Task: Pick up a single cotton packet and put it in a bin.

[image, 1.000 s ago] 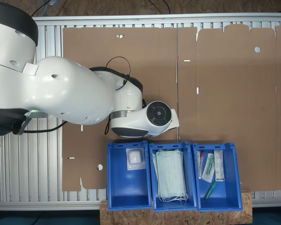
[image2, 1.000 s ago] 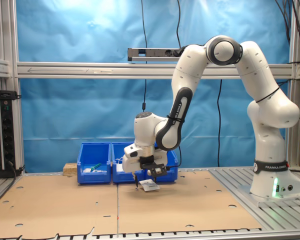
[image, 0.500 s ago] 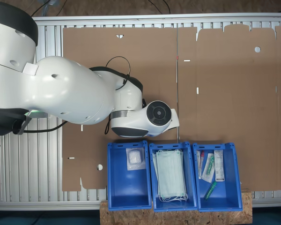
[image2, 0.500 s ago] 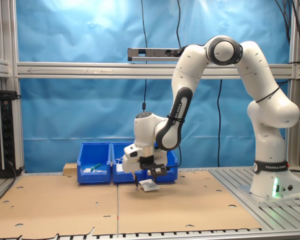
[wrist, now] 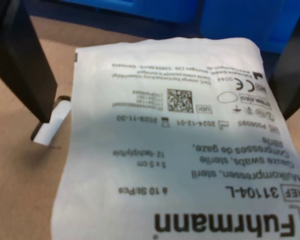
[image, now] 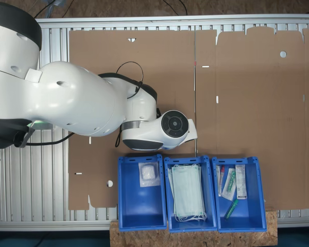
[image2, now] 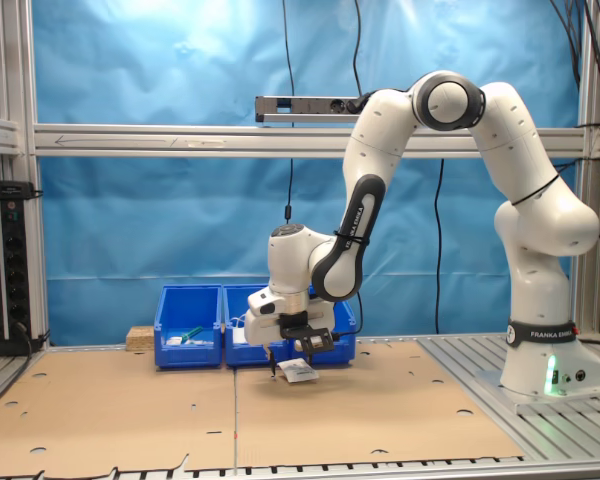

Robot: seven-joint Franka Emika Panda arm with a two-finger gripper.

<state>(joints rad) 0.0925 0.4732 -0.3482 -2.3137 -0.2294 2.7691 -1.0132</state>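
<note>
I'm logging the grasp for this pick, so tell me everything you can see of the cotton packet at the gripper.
The cotton packet is a flat, square, white pouch of slightly crinkled paper-like material with fine black print. In the second exterior view it lies under the open gripper, on the cardboard sheet, in front of the blue bins. The wrist view shows it between the dark fingers.

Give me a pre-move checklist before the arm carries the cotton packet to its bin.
1. Packet in the hand: not yet; the cotton packet lies below it, on the cardboard.
2. Grip secure: not yet; in the wrist view the packet lies between the open fingers.
3. Single packet: ok; one is seen.
4. Target bin: ok; holds one white packet, with room left.
5. Neighbouring bins: ok; face masks and syringe packs sit in separate bins.
</note>
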